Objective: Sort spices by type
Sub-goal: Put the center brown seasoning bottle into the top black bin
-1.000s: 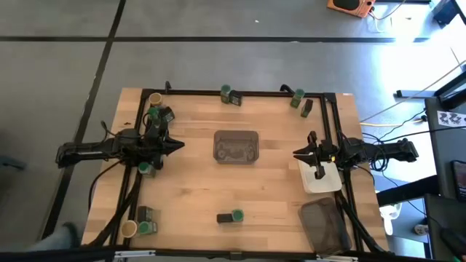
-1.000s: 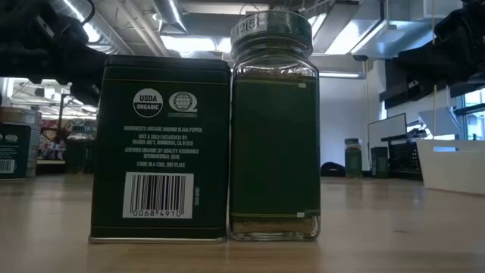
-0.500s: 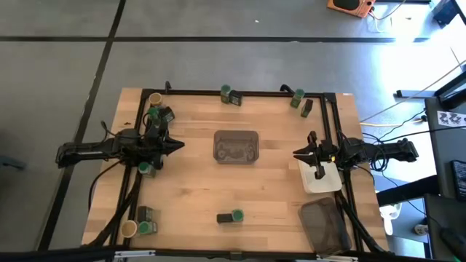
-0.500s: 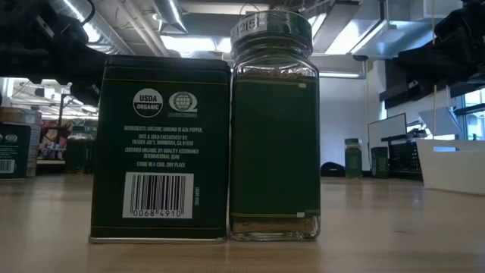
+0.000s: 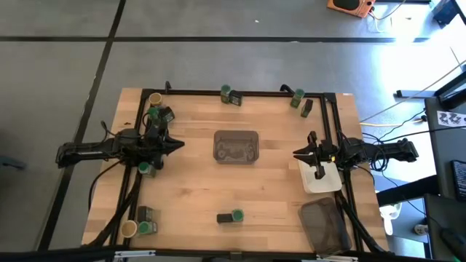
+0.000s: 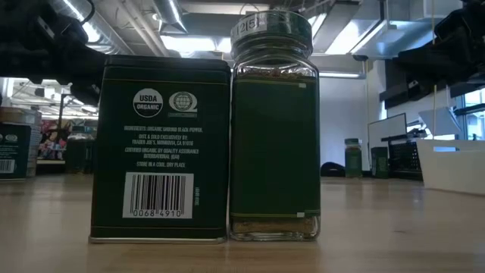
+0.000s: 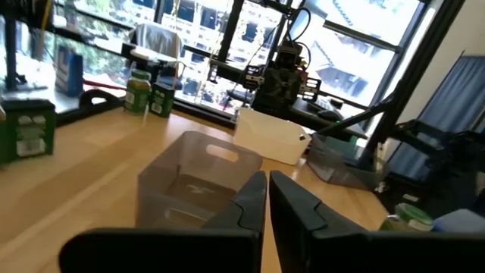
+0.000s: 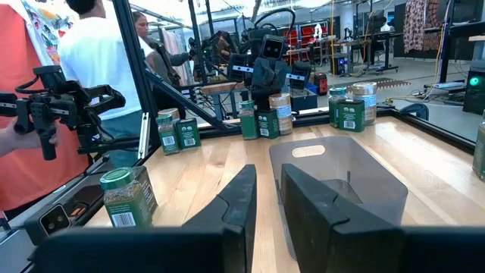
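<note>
My left tool is staying closed and my right tool part open, both holding nothing. The jars are looking rigid, smooth, probably slippery; I am planning to grip the flat sides.

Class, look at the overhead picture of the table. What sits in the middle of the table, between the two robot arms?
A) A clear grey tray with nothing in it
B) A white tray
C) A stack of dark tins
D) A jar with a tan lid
A: the grey tray lies at the table's centre with no jar or tin inside, while the white tray sits off to the side under the right gripper.
</note>
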`<state>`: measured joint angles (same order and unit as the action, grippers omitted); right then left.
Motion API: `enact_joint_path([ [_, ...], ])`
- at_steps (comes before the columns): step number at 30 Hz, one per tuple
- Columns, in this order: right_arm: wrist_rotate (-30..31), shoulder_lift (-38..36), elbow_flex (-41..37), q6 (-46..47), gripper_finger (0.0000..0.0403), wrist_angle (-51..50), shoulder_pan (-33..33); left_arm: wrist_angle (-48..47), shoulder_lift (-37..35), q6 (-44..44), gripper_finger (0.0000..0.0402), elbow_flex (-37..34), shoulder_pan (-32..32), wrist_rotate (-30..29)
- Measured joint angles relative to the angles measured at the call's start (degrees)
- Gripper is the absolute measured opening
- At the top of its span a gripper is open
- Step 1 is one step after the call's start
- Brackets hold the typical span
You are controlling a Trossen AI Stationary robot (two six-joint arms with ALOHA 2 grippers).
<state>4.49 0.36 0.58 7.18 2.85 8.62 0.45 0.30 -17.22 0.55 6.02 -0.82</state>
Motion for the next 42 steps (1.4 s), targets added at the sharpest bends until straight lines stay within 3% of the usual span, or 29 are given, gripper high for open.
enact_joint_path([
  [9,0.6,0.0,0.0,-0.1,0.0065,0.1,0.0,3.3,0.0,1.1,0.0015,0.0,0.0,-0.4],
  [17,14.0,0.0,0.0,-0.4,0.0065,4.7,0.0,14.1,0.0,7.7,0.0015,0.0,0.0,-1.4],
  [24,15.3,0.0,0.0,-1.5,0.0065,5.2,0.0,15.7,2.7,12.0,0.0015,0.0,0.0,-1.4],
  [31,15.3,0.0,0.0,-1.5,0.0065,4.8,0.0,15.6,11.9,14.6,0.0015,4.7,0.0,-1.0],
  [42,15.5,2.9,0.0,-1.9,0.0065,6.4,0.0,14.1,34.5,16.3,0.0015,18.1,-1.7,4.6],
])
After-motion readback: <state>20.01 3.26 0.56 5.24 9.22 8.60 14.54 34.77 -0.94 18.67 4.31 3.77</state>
